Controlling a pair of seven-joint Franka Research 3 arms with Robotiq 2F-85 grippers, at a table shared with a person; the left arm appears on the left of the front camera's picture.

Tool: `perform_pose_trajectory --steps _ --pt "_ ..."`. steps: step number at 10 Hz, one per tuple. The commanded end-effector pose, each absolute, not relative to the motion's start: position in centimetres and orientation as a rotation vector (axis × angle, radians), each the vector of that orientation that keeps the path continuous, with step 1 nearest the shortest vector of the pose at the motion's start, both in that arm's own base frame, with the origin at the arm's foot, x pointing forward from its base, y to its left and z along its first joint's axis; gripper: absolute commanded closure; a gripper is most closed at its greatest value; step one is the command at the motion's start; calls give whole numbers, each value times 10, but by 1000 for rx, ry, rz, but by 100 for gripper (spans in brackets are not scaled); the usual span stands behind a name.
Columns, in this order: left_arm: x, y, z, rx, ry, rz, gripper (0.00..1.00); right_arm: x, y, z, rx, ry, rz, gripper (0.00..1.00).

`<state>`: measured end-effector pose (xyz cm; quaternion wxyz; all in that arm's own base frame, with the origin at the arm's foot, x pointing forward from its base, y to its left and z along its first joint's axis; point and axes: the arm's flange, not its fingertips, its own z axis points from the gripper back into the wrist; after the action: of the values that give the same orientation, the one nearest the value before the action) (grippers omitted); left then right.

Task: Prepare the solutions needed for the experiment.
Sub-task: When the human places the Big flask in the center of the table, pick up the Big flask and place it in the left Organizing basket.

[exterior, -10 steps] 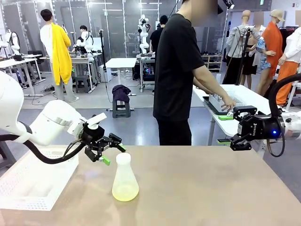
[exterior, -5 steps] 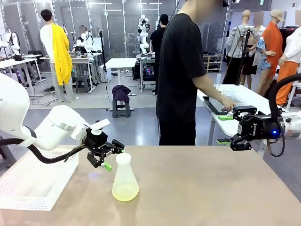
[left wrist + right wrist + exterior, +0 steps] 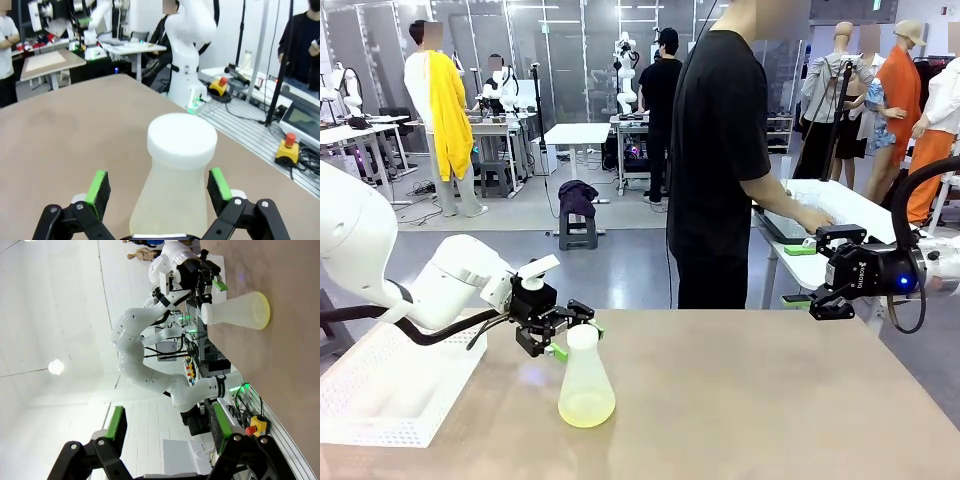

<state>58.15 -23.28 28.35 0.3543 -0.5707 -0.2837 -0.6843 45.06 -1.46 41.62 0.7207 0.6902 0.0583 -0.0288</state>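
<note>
Front view shows a frosted flask (image 3: 586, 380) standing upright on the tabletop (image 3: 750, 400), left of the middle and toward the near side, with a white cap (image 3: 582, 335) on its neck. At its bottom lies the solutions (image 3: 586, 410), a shallow pale yellow layer, watery and clear. The left pincer (image 3: 572, 330) comes in from the left at neck height, spread wide; in the left wrist view its green pads (image 3: 98, 186) stand on either side of the neck, just below the cap, apart from the flask and not yet gripping. With so little liquid the flask should be light, but its wide base and narrow top mean a sideways nudge at the neck could tip it. The wall looks smooth and stiff, perhaps slippery, so the neck under the cap's rim seems the best place to hold, squarely and kept upright so the liquid does not slosh. Whether it is glass or plastic I cannot tell. The right pincer (image 3: 825, 278) hangs open and empty at the far right edge of the tabletop, well apart from the flask. A white perforated tray (image 3: 380, 395) sits at the near left.
</note>
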Motion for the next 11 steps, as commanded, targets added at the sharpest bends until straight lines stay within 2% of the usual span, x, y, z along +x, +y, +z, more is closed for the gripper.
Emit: perform_pose_trajectory --steps 1,11 --pt "588 -240 279 -1574 -749 -1736 0 450 -14 417 1530 131 -59 16" --pt "573 -274 271 -1675 -577 -1713 0 450 -14 417 1530 131 -59 16"
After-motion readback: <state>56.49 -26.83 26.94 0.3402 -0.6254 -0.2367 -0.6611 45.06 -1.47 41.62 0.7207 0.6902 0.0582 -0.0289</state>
